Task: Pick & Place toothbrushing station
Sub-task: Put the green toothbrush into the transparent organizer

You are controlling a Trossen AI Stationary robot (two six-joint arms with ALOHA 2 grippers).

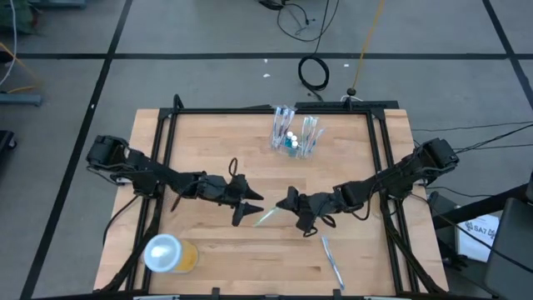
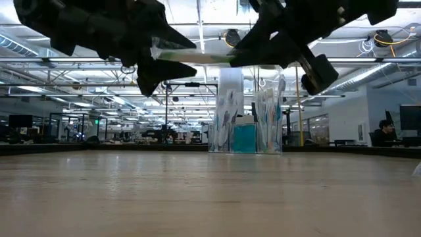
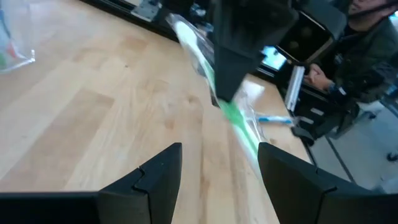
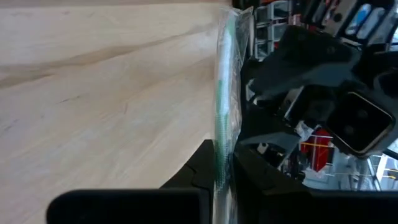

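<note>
Pale-green toothbrush [image 1: 266, 217], sealed in clear wrap, is hanging above the table [image 1: 208, 150] near its centre, pinched at one end by the closed fingers of the right gripper [image 1: 289, 205]. The left gripper [image 1: 252, 206], at the brush's nine o'clock, is moving in with fingers parted, the free end still outside them, apparently for a handover. The clear cup [image 1: 293, 133] of brushes and tubes is standing at twelve o'clock, well apart; another brush [image 1: 332, 260] is lying at five o'clock. Advice: the left fingers should be closing squarely on the handle before the right lets go, since the wrap looks slippery.
</note>
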